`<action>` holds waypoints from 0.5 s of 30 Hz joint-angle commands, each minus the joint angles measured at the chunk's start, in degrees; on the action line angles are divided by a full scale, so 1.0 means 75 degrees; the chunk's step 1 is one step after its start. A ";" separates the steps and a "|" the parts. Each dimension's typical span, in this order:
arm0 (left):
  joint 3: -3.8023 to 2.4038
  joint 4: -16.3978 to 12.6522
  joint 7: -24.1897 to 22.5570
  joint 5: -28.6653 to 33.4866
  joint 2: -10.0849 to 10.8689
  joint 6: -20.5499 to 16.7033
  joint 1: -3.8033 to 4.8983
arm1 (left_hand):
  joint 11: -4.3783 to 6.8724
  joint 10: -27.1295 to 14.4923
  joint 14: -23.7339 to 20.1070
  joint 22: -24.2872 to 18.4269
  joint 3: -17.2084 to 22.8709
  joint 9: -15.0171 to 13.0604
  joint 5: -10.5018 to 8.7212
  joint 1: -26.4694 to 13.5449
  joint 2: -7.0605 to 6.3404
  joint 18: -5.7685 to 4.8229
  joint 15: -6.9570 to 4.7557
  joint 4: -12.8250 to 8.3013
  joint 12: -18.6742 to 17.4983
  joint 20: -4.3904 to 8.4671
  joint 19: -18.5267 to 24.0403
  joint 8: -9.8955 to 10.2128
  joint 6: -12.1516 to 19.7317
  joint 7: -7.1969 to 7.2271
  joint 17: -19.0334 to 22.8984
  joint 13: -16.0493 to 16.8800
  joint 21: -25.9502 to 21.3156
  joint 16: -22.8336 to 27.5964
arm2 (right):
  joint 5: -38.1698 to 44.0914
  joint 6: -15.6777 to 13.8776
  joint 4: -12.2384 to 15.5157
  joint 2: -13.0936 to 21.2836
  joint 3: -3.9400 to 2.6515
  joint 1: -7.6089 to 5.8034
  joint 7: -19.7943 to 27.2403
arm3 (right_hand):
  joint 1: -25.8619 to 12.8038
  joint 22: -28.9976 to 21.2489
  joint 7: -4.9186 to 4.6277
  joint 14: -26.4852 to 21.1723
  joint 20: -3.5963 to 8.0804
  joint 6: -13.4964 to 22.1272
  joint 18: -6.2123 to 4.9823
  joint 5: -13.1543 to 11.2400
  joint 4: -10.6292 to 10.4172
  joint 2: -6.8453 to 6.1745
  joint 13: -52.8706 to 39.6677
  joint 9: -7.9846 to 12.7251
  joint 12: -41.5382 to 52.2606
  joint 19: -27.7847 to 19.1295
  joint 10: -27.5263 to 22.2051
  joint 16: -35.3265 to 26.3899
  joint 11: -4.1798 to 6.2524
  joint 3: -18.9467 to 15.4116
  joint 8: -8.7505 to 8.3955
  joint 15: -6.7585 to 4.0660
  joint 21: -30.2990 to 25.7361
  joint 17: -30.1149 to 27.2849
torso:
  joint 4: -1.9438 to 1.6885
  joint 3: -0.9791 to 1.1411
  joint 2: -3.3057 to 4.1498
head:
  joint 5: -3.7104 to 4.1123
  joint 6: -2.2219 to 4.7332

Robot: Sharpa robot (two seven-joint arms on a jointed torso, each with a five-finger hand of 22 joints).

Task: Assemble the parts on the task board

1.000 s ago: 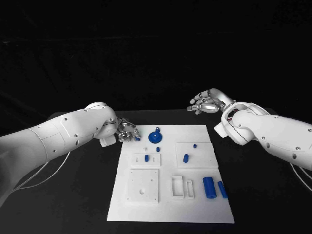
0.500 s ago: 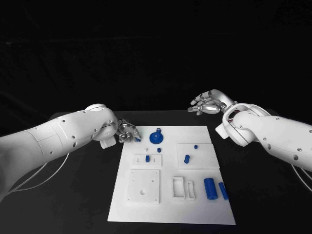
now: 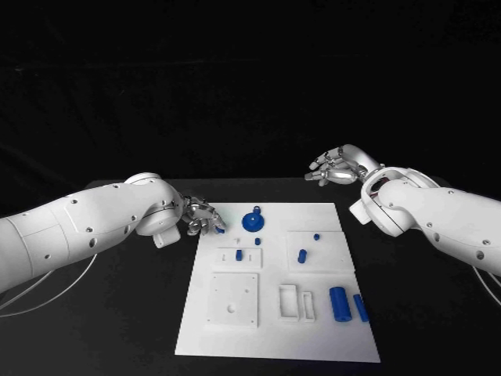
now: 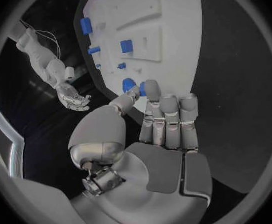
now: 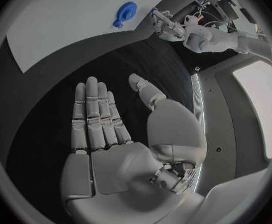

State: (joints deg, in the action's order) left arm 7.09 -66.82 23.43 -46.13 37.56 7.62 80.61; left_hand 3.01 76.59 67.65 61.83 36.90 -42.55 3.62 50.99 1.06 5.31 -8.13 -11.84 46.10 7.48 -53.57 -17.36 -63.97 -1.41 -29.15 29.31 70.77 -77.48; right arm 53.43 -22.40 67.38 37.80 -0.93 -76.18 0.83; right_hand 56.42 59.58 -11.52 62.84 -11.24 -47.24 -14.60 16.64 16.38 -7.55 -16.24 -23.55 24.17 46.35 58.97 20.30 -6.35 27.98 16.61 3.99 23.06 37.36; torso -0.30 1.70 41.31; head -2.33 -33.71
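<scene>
Pinching a small blue part [image 4: 142,88] at the task board [image 3: 318,337] edge, the left robot hand [image 3: 201,215] hides most of it; its shape is unclear. The right robot hand [image 3: 339,168] hovers open, fingers spread, empty.

The task board [image 3: 275,313] is plain white, and the parts [image 3: 339,302] on it are solid blue. The surface [image 3: 431,313] is black. Both arms are white; each hand [image 3: 201,215] is silver.

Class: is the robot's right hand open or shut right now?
Open. The silver right hand shows a flat palm with fingers extended and nothing held, above the black table.
</scene>
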 commanded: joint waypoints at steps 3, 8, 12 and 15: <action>-0.0006 -0.0658 0.0126 -0.0125 0.0307 -0.0278 0.0020 | 0.0253 0.0352 0.0440 0.0010 0.0171 -0.0096 0.0079 0.0039 -0.0043 0.0072 -0.0356 -0.0114 0.0030 0.0994 -0.0049 -0.0764 -0.0117 0.0025 -0.0015 0.0011 0.0039 -0.0046 | -0.0010 0.0136 -0.0001 0.0007 -0.0003 0.0004 0.0042 | -0.0011 0.0014 -0.0009 -0.0052 0.0004 0.0069 -0.0054 0.0047 -0.0028 -0.0006 0.0016 0.0010 -0.0034 -0.0053 -0.0041 -0.0042 -0.0010 -0.0039 0.0021 0.0023 -0.0035 0.0013 | -0.0003 0.0010 0.0002 | -0.0032 0.0017; 0.0004 -0.1162 0.0125 -0.0548 0.0493 -0.0662 0.0017 | 0.0256 0.0407 0.0472 0.0012 0.0193 -0.0071 0.0135 0.0036 -0.0074 0.0076 -0.0355 -0.0125 0.0022 0.1001 -0.0071 -0.0793 -0.0146 0.0032 -0.0022 0.0013 0.0055 -0.0057 | -0.0016 0.0149 0.0001 0.0012 -0.0001 0.0006 0.0039 | -0.0016 0.0016 -0.0009 -0.0052 0.0003 0.0069 -0.0054 0.0051 -0.0029 -0.0005 0.0020 0.0012 -0.0033 -0.0054 -0.0040 -0.0045 -0.0010 -0.0042 0.0021 0.0024 -0.0034 0.0016 | 0.0007 0.0002 0.0010 | -0.0043 0.0014; 0.0015 -0.1413 0.0149 -0.0644 0.0567 -0.0814 0.0015 | 0.0296 0.0559 0.0596 0.0028 0.0217 -0.0022 0.0862 -0.0017 -0.0165 0.0100 -0.0390 -0.0135 0.0044 0.1032 -0.0180 -0.0891 -0.0276 0.0077 -0.0069 0.0049 0.0137 -0.0139 | -0.0018 0.0145 0.0000 0.0017 0.0001 0.0007 0.0039 | -0.0023 0.0018 -0.0009 -0.0053 0.0001 0.0070 -0.0054 0.0054 -0.0030 -0.0010 0.0024 0.0013 -0.0033 -0.0057 -0.0041 -0.0048 -0.0011 -0.0047 0.0021 0.0024 -0.0034 0.0019 | 0.0007 0.0003 0.0019 | -0.0061 0.0015; 0.0037 -0.1515 0.0184 -0.0867 0.0594 -0.0823 0.0013 | 0.0300 0.0565 0.0604 0.0029 0.0219 -0.0015 0.0882 -0.0018 -0.0169 0.0104 -0.0394 -0.0141 0.0045 0.1036 -0.0189 -0.0896 -0.0282 0.0080 -0.0073 0.0054 0.0144 -0.0144 | -0.0018 0.0151 0.0009 0.0020 0.0001 0.0008 0.0039 | -0.0023 0.0019 -0.0010 -0.0054 0.0001 0.0070 -0.0054 0.0057 -0.0029 -0.0010 0.0026 0.0014 -0.0033 -0.0058 -0.0042 -0.0049 -0.0011 -0.0048 0.0021 0.0024 -0.0034 0.0019 | 0.0006 0.0002 0.0018 | -0.0059 0.0011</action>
State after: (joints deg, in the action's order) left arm 7.35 -77.73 24.45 -49.61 41.94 3.63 80.68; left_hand 2.72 78.11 68.85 61.99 37.14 -42.55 10.04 50.50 0.13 5.37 -7.91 -11.63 46.10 7.77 -54.69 -17.36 -65.32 -1.36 -29.62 29.64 71.65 -78.32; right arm 53.37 -21.98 67.37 37.92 -0.90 -76.15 0.82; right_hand 56.42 59.63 -11.67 62.83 -11.24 -47.09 -14.60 16.87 16.22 -7.55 -16.12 -23.50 24.17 46.36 58.97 20.30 -6.35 27.82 16.61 3.99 23.06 37.40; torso -0.26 1.71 41.42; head -2.74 -33.60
